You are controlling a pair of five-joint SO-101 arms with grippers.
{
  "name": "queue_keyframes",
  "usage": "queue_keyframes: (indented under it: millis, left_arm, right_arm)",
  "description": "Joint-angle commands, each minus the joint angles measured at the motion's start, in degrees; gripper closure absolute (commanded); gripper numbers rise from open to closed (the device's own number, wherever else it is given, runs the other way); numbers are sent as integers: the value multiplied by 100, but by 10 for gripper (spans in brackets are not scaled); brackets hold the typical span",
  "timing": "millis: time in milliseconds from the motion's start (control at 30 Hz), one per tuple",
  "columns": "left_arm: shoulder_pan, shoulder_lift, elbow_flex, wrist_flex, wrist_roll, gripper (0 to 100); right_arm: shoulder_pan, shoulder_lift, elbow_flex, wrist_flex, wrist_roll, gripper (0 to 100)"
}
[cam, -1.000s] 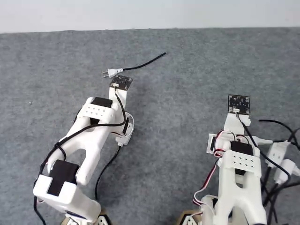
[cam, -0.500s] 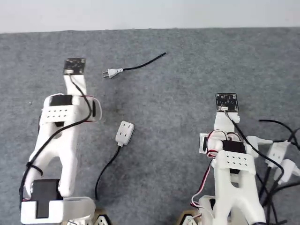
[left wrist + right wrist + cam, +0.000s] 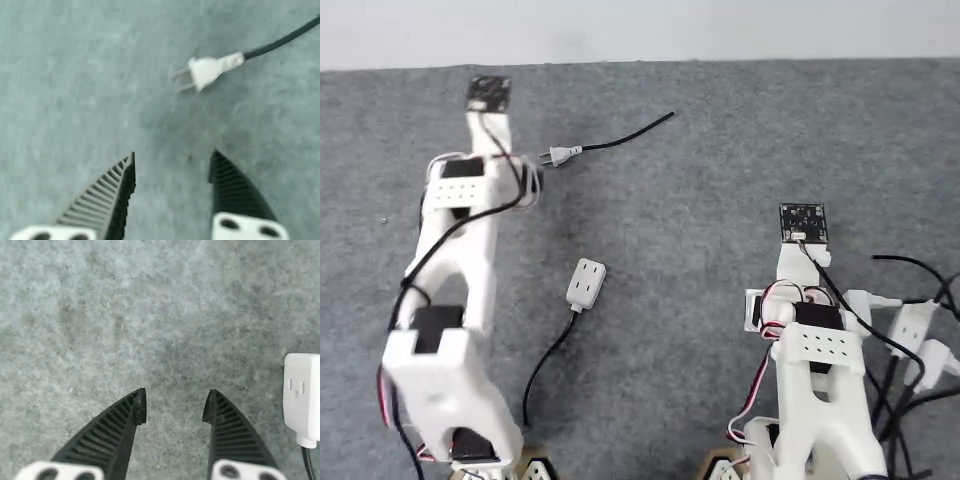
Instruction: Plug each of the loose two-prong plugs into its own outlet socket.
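Observation:
A white two-prong plug [image 3: 558,155] on a black cord [image 3: 625,135] lies on the grey carpet at the far middle-left. In the left wrist view the plug [image 3: 207,71] lies ahead of my left gripper [image 3: 173,154], which is open, empty and apart from it. A white outlet socket [image 3: 586,282] with its own black cord lies in the middle of the carpet, nearer than the plug. My left arm [image 3: 460,210] stretches far along the left side. My right gripper [image 3: 177,391] is open over bare carpet, with a white outlet block [image 3: 302,395] beside it.
Several white outlet blocks and plugs with black cords [image 3: 912,330] are bunched at the right edge beside the right arm [image 3: 820,350]. A pale wall [image 3: 640,30] borders the far side of the carpet.
My left arm swung left off the middle socket, uncovering it, then stretched farther away beside the plug. The right arm shifted slightly left early on and then stayed put.

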Motion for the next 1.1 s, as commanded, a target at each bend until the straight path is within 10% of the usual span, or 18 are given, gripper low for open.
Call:
queue_keyframes:
  millis: [0,433,833,1067]
  left_arm:
    - [325,633,-1358,53,-387,701]
    - [334,3455,-5262,633,-2119,667]
    - [343,6514,-8374,-264,-2136,674]
    - [325,6769,-8453,-237,-2136,853]
  right_arm:
    - [-31,-154,-53,57,97,816]
    - [-40,-154,-35,215,501,816]
    - [-75,-101,35,163,457,816]
    - [-75,-101,44,101,457,816]
